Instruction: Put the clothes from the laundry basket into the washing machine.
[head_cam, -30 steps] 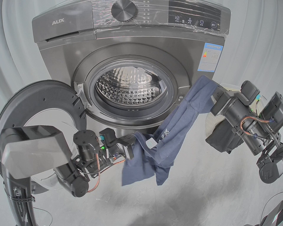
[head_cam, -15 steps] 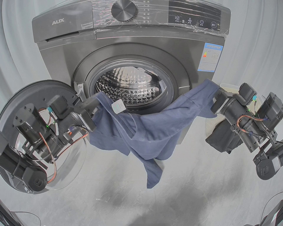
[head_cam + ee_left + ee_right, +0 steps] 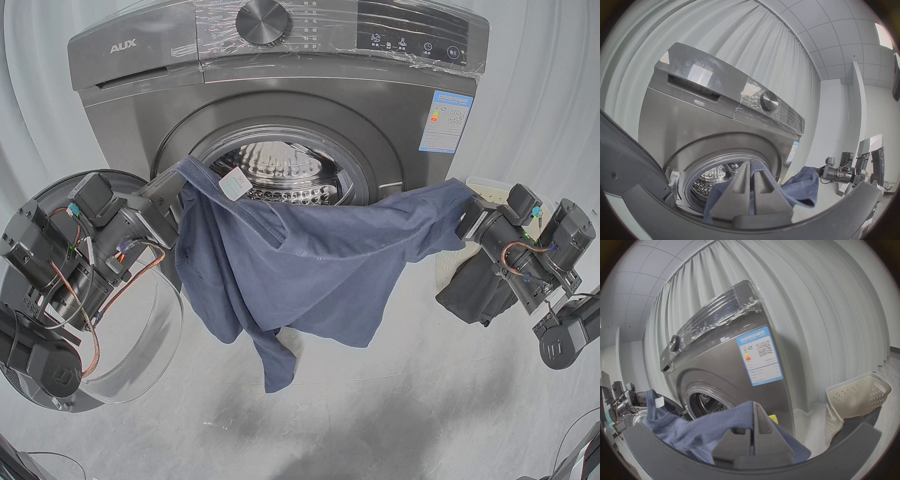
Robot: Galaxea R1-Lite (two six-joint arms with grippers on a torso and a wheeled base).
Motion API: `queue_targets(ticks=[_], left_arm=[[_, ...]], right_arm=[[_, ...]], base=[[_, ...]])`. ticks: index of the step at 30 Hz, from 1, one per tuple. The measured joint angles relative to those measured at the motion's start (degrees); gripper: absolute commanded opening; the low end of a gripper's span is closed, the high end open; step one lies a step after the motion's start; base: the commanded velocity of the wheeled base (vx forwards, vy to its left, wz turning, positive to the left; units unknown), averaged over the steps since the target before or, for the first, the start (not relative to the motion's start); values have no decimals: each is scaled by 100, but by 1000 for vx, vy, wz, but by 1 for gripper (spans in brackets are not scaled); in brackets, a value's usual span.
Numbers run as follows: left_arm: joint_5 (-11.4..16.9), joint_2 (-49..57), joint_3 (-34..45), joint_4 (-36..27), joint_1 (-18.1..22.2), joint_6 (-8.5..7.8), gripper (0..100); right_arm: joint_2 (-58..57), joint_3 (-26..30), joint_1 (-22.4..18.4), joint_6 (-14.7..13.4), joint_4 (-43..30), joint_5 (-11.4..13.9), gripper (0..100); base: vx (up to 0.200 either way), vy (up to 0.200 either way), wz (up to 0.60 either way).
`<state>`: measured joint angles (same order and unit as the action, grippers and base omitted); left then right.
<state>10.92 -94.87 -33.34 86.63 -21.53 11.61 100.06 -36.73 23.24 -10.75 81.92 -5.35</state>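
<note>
The blue shirt [image 3: 300, 262] hangs spread before the washing machine [image 3: 156, 119], its long axis running across the opening and its tail pointing down. The left claw [image 3: 178, 184] and right claw [image 3: 467, 206] are each clamped tight on an upper end. The shirt hides the lower half of the drum [image 3: 275, 162].

The left gripper [image 3: 177, 182] is much higher now. It is up beside the round opening [image 3: 281, 164] of the washing machine [image 3: 125, 119], not low near the floor. It has pulled its corner of the blue shirt [image 3: 300, 269] up too. The shirt now hangs spread wide across the opening, over to the right gripper [image 3: 467, 206].
</note>
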Motion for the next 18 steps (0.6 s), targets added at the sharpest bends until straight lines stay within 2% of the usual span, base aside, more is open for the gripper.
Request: queue_targets(ticks=[18], left_arm=[[-1, -28, 40, 2, 28, -33, 0]], right_arm=[[134, 33, -402, 20, -6, 21, 0]], base=[[0, 0, 0]])
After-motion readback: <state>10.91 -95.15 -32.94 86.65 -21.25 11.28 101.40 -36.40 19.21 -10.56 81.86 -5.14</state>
